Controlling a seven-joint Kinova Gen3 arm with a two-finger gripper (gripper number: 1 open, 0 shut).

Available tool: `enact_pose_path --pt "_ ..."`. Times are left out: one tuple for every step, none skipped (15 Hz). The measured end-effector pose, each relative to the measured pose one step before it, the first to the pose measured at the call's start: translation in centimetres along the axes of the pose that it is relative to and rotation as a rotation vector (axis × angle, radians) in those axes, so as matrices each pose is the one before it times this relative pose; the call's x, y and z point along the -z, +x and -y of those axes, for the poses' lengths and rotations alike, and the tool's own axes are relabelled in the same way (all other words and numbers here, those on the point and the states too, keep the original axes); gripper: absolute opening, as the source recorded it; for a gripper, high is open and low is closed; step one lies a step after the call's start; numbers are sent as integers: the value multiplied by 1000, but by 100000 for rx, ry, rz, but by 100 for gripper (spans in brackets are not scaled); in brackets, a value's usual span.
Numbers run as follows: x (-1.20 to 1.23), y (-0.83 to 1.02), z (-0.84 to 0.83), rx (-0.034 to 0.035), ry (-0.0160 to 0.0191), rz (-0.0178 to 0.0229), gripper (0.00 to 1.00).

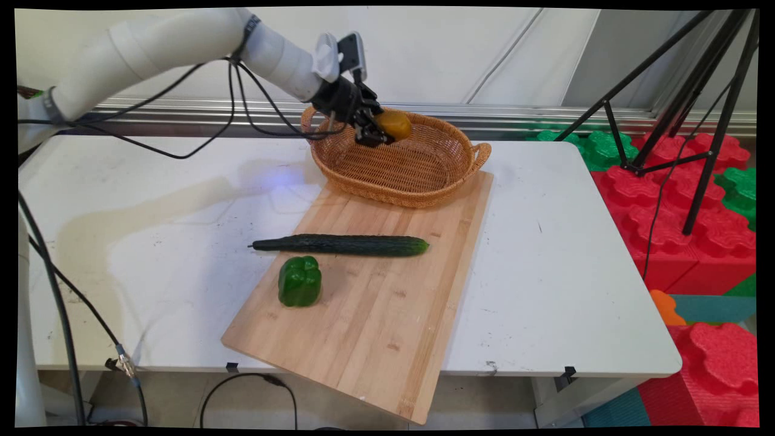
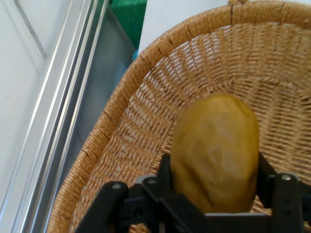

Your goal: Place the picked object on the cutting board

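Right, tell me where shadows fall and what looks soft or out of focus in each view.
Main view: the arm casts a broad, faint shadow on the white table left of the cutting board; cucumber and green pepper look crisp. Hand view: the potato in the gripper looks soft, while the basket weave behind it reads clearly.

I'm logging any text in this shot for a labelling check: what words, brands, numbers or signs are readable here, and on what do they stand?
None can be read in either view.
The arm's white links show no lettering from this side.
The gripper, shut on the potato over the basket, is plain.
The cucumber, green pepper and cutting board carry no label.
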Motion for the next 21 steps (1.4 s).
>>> enact_pose_path --pt "1090 26 -106 947 -379 -858 0" --pt "1124 8 -111 941 -391 -813 0" --pt "1103 4 -131 860 -522 -736 0" --pt "918 -10 -136 704 -584 -581 0" --pt "1142 20 -212 1057 -807 -885 0" --pt "1104 43 -269 1179 -979 -964 0" --pt "954 23 -256 1061 -848 -841 0" --pt "607 56 -215 610 -671 -577 0" --pt "859 102 -361 891 -1141 -851 0" --pt "906 124 -486 870 -1437 -864 0" --pt "857 131 -566 773 -1665 -745 0" --pt "655 95 -585 509 -1633 -492 0" --pt "613 123 -761 435 -2217 -372 0" --pt "517 72 -783 497 -2155 -167 0" --pt "304 23 -749 299 -1942 92 0" --pt "234 -64 -941 214 -2279 380 0" --pt "85 -111 -978 166 -2298 587 0" --pt "-35 -116 -862 15 -1960 691 0" --pt "-149 -156 -1006 -89 -2182 795 0" --pt "-256 -155 -957 -63 -2022 807 0" --pt "-285 -124 -790 -53 -1629 645 0"
